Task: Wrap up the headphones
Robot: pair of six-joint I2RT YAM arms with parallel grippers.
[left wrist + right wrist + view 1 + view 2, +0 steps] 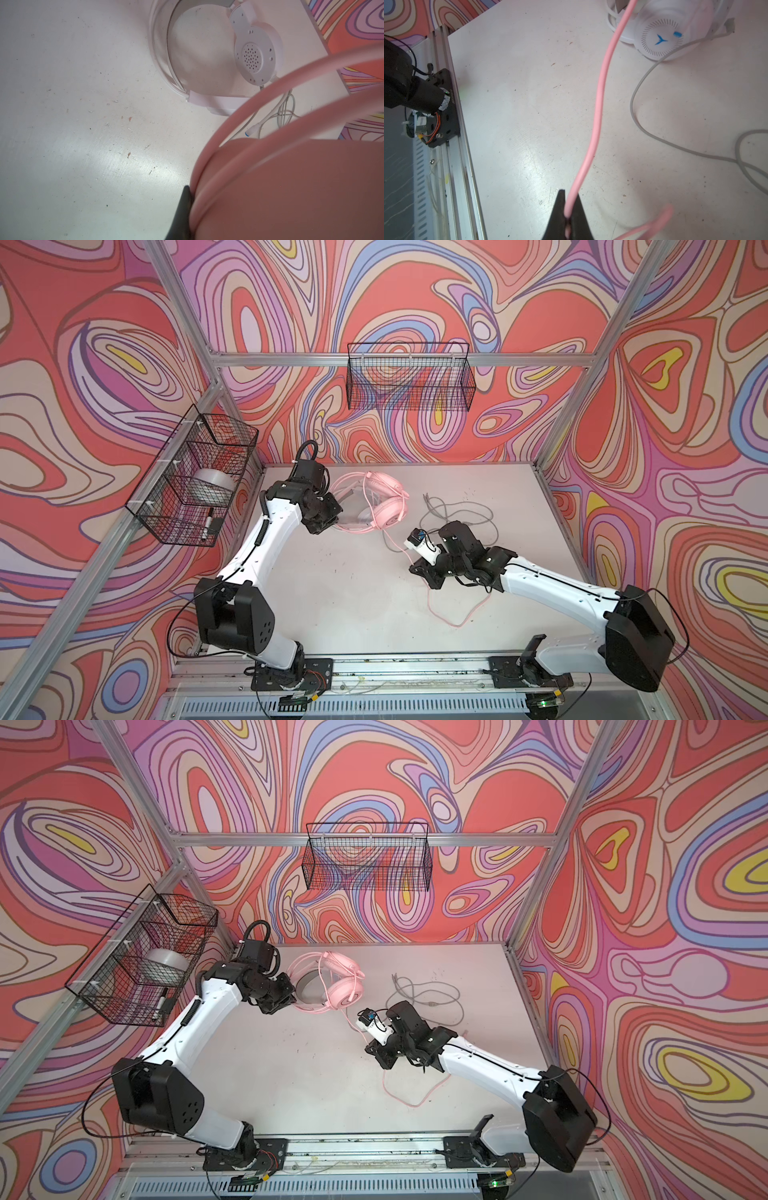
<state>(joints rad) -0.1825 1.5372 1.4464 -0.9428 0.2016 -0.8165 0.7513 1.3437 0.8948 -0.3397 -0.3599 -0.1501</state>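
Left end effector (pixel 321 526) clenched on pink headset (pixel 384 506), far part of surface (pixel 332 593), by white headset (pixel 255 52): likely anchoring it. Right end effector (pixel 568 217) pinches pink cable (pixel 600 108), raised, probably for winding.

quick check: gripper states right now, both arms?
left gripper: closed on the pink headset.
right gripper: closed on the pink cable.

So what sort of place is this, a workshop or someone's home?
Probably a robot test booth: two arms bolted to a rail at the table's front edge, an aluminium frame carrying swirl-printed panels, wire baskets hung on it.
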